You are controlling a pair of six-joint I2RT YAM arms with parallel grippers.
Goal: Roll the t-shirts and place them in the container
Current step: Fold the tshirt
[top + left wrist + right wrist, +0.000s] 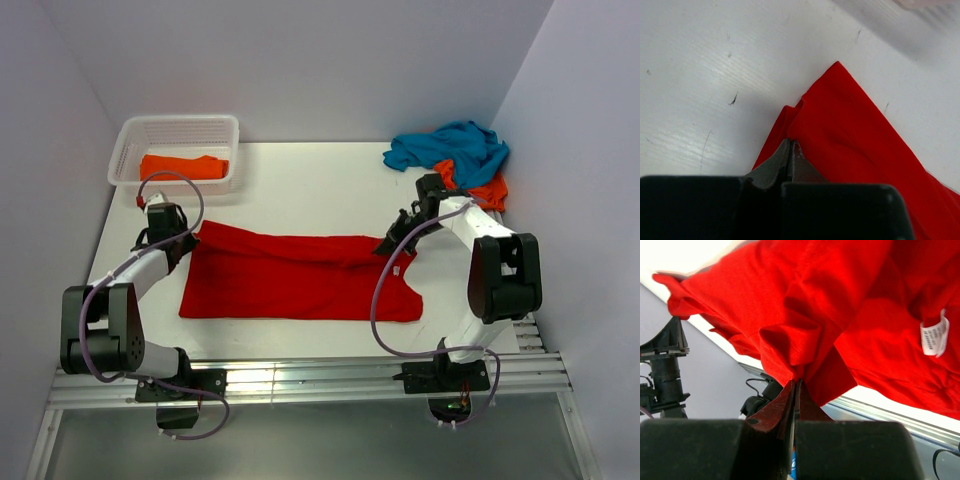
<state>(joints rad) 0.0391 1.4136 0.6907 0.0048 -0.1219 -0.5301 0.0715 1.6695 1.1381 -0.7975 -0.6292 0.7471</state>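
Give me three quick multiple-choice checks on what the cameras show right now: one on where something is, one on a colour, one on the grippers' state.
1. Where on the table does the white basket stand?
A. far left corner
B. far right corner
C. near edge, between the arms

2. What colour is the t-shirt in the basket?
A. teal
B. orange
C. red

3. How do the left gripper and right gripper stand?
A. both open above the cloth
B. one open, one shut
C. both shut on the red t-shirt

Answers:
1 A, the top view shows it at the far left.
2 B, orange cloth lies inside the lattice walls.
3 C, each wrist view shows closed jaws pinching red cloth.
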